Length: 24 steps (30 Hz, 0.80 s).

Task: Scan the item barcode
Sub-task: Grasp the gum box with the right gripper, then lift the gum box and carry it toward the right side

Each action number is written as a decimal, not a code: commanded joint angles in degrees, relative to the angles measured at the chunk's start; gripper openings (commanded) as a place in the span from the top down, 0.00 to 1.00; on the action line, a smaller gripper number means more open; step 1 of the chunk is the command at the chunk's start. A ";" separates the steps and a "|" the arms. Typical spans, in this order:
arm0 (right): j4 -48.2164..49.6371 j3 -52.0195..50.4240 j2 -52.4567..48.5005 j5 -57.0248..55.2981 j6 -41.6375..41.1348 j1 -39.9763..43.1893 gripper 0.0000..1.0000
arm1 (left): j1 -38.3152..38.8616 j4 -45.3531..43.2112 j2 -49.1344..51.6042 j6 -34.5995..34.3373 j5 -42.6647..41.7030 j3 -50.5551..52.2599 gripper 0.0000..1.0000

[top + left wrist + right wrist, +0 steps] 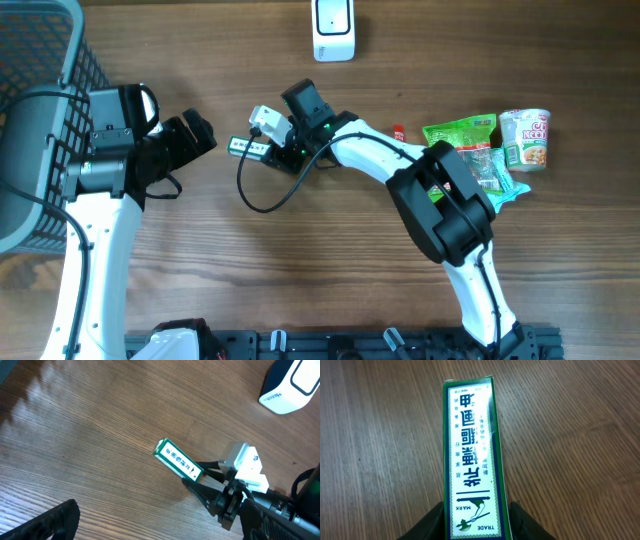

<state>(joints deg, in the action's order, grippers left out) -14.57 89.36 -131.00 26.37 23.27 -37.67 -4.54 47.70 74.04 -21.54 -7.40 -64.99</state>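
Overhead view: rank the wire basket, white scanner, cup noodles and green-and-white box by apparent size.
1. wire basket, largest even though the frame edge crops it.
2. white scanner and cup noodles look about alike; the scanner is cropped at the top, so no ranking.
3. green-and-white box, smallest.

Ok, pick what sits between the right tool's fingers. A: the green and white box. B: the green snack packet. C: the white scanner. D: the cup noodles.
A: in the right wrist view the green and white box runs lengthwise out from between the two dark fingers of the right tool.
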 commanded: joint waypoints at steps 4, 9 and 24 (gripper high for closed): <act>-0.48 -0.22 2.75 -1.92 -1.20 0.24 0.63 | 0.20 -0.11 0.22 0.50 -0.48 0.07 0.00; -1.03 -0.22 3.06 -2.01 -3.76 0.85 0.67 | 0.20 -0.11 0.22 0.50 -0.48 0.07 0.00; -16.61 -0.22 10.34 -11.45 -9.99 3.67 0.66 | 0.20 -0.11 0.22 0.50 -0.48 0.07 0.00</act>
<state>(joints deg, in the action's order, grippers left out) -28.62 89.34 -122.72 20.82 16.78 -34.09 -4.54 47.70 74.04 -21.54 -7.40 -64.99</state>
